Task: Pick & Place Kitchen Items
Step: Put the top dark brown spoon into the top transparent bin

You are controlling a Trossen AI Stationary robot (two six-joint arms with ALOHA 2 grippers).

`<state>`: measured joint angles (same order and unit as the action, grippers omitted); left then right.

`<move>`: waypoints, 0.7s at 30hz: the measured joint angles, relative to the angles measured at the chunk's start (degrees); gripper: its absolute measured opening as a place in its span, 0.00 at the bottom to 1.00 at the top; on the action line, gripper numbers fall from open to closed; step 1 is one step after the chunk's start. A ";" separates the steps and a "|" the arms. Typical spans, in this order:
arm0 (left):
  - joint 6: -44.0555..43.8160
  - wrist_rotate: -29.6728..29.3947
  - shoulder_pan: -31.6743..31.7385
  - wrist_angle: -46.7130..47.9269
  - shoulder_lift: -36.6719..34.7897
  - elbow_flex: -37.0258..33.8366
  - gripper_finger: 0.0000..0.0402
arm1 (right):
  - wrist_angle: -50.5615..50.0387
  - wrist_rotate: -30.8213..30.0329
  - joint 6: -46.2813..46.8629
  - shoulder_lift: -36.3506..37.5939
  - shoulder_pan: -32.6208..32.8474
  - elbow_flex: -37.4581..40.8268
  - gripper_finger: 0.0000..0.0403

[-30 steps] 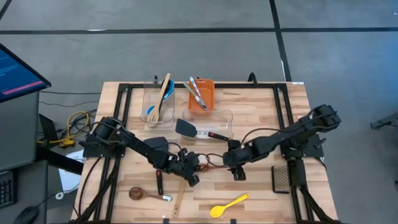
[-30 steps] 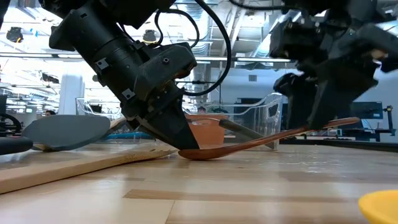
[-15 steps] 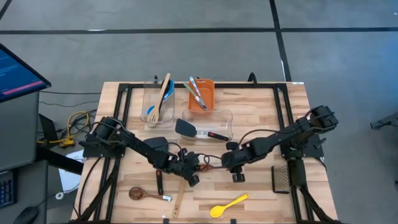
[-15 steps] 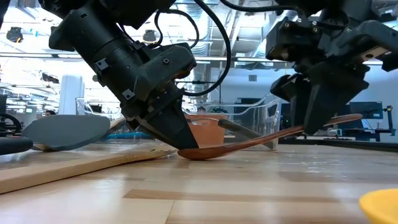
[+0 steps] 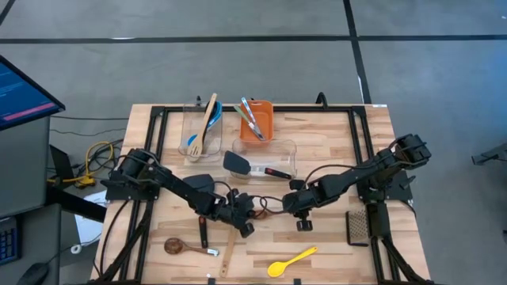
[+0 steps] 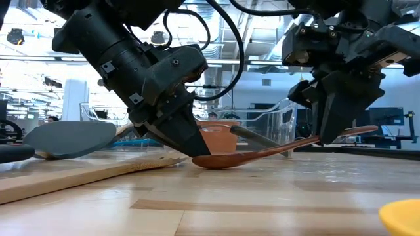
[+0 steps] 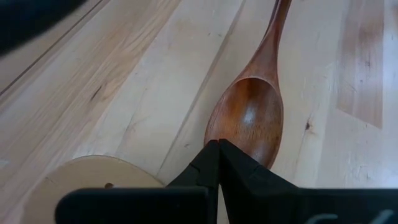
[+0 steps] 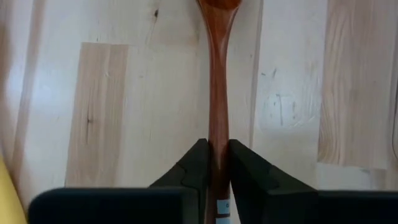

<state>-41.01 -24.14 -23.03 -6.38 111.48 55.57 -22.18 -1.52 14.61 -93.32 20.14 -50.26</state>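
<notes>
A reddish-brown wooden spoon [image 6: 262, 152] lies mid-table between my two grippers, its bowl [image 7: 249, 112] on the wood and its handle slanting up. My left gripper [image 6: 195, 152] is shut, with its tips at the bowl's end. My right gripper [image 6: 330, 134] is shut on the handle [image 8: 217, 74]. In the high view the spoon [image 5: 269, 210] runs from my left gripper [image 5: 249, 225] to my right gripper [image 5: 291, 207]. A yellow spoon [image 5: 291, 260] lies flat near the front edge. My left gripper's shut fingertips [image 7: 217, 152] press on the rim at the end of the spoon's bowl [image 7: 229, 134], slanting down from the table's left. The bowl rests on the table. My right gripper pinches the spoon's handle [image 8: 217, 127] between its two fingers, coming steeply from above. The handle runs on past the fingers to a free end [image 6: 367, 129] raised clear of the table.
At the back stand a clear tub [image 5: 200, 131] with a blue spoon and wooden spatula, an orange bin [image 5: 257, 120] with utensils, and a clear tub [image 5: 269, 158] with a black turner. A dark wooden spoon [image 5: 186, 247], a wooden spatula [image 5: 228, 253] and a black solid turner [image 5: 358, 226] lie nearby.
My right gripper has shut from wide open onto the spoon's raised handle, staying in place. My left gripper has kept still at the bowl.
</notes>
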 joint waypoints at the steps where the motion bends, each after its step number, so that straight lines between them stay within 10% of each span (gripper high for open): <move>1: 0.01 -0.02 0.00 -0.04 0.00 0.00 0.00 | -0.07 0.00 0.00 0.00 -0.02 0.00 0.10; 21: 21.85 -3.87 -0.74 2.55 -22.02 -0.08 0.00 | -0.49 0.16 0.42 0.00 1.02 -1.60 0.07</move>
<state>-19.16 -28.01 -23.77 -3.83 89.46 55.49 -22.67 -1.36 15.03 -93.32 21.16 -51.86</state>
